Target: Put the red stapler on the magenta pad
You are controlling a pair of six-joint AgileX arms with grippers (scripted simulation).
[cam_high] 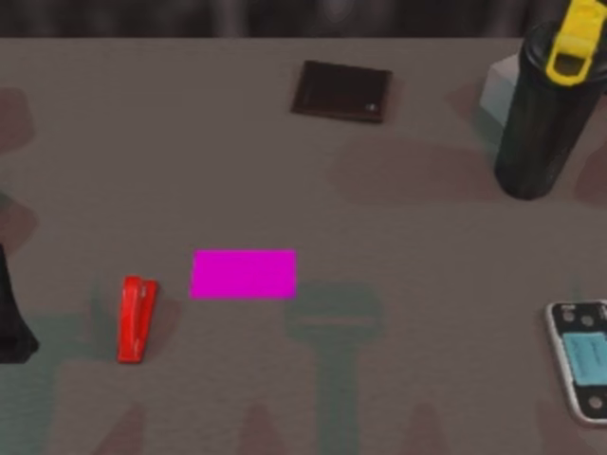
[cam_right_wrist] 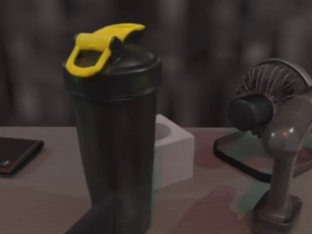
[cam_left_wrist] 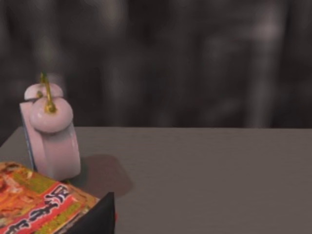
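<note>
The small bright red stapler with one tapered end [cam_high: 137, 318] lies flat on the grey tabletop [cam_high: 398, 227], in the lower left of the top view. The flat vivid magenta rectangular pad [cam_high: 244, 274] lies just to its right and a little higher; the two are near but apart, with a strip of bare tabletop between them.

Only the top view shows these two things. It also shows a dark brown leather wallet [cam_high: 340, 91] at the upper middle, a tall black shaker bottle with a yellow loop lid [cam_high: 550, 104] at the upper right, and a white device with a blue screen [cam_high: 583, 358] at the right edge. A dark part of the left arm [cam_high: 13, 313] enters at the left edge.

The left wrist view shows other things: a pale pink alarm clock with two bells [cam_left_wrist: 48, 134] and a colourful printed food packet [cam_left_wrist: 39, 202] in front of it. The right wrist view shows the bottle close, a white block with a round hollow [cam_right_wrist: 170, 148] behind it, the wallet, and a small dark handheld fan on a stand [cam_right_wrist: 278, 141].

For the jaws of both arms, I cannot tell if they are apart or together. Nothing touches the stapler.
</note>
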